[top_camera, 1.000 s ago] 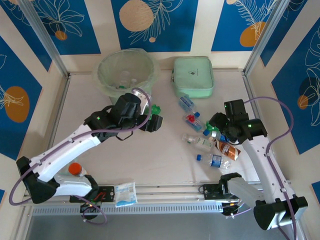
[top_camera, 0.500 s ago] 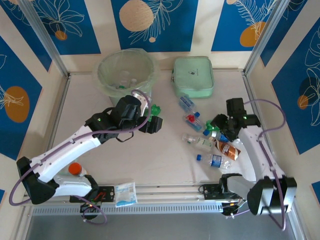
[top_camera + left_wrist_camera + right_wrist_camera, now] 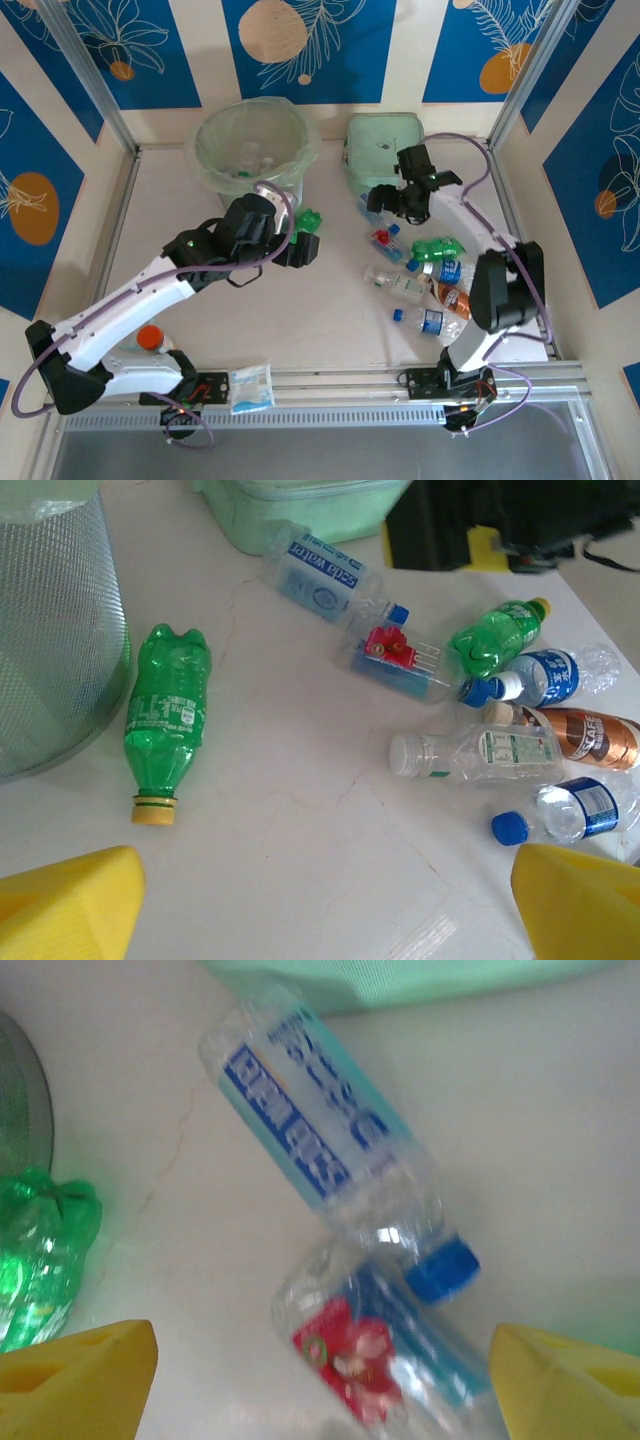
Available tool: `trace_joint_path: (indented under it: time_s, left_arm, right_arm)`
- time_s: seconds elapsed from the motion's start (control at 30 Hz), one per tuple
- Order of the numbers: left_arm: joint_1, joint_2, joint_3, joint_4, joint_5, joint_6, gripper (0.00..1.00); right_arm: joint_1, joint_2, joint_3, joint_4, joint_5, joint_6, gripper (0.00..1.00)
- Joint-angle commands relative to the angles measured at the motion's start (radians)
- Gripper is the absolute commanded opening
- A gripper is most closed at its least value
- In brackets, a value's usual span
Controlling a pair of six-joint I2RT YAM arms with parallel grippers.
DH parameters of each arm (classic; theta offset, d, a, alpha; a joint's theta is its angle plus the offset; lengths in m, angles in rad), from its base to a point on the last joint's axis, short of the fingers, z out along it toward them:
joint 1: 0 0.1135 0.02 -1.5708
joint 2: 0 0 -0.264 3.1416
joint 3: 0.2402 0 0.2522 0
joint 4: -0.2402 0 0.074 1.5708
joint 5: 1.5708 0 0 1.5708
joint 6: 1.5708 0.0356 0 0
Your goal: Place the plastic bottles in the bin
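We see the right gripper (image 3: 322, 1380) has swung far from the near-right bottle pile (image 3: 402, 284), jaws wide and empty over the blue-label bottle (image 3: 310, 1130) by the mint case (image 3: 385, 150); left gripper (image 3: 320, 900) gapes empty near the green bottle (image 3: 167, 715) beside the bin (image 3: 212, 170), so next pick pending.

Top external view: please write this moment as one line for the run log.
left jaws: open, empty, near green bottle beside bin | right jaws: open, empty, over soda-water bottle and red-label bottle
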Motion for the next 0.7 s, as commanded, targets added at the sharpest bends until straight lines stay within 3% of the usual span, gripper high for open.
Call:
trace_joint_path:
  time_s: [0.0, 0.37, 0.67]
  left_arm:
    - [0.001, -0.03, 0.01, -0.03, -0.031, 0.006, 0.95]
    - [0.004, -0.025, 0.009, -0.035, -0.02, -0.006, 0.95]
    - [0.006, -0.031, 0.016, -0.038, -0.013, -0.01, 0.94]
  right_arm:
    - [0.006, 0.094, 0.086, -0.011, 0.011, -0.086, 0.87]
    - [0.036, 0.309, 0.193, -0.014, 0.063, -0.125, 0.81]
    - [0.078, 0.393, 0.223, -0.013, 0.106, -0.149, 0.73]
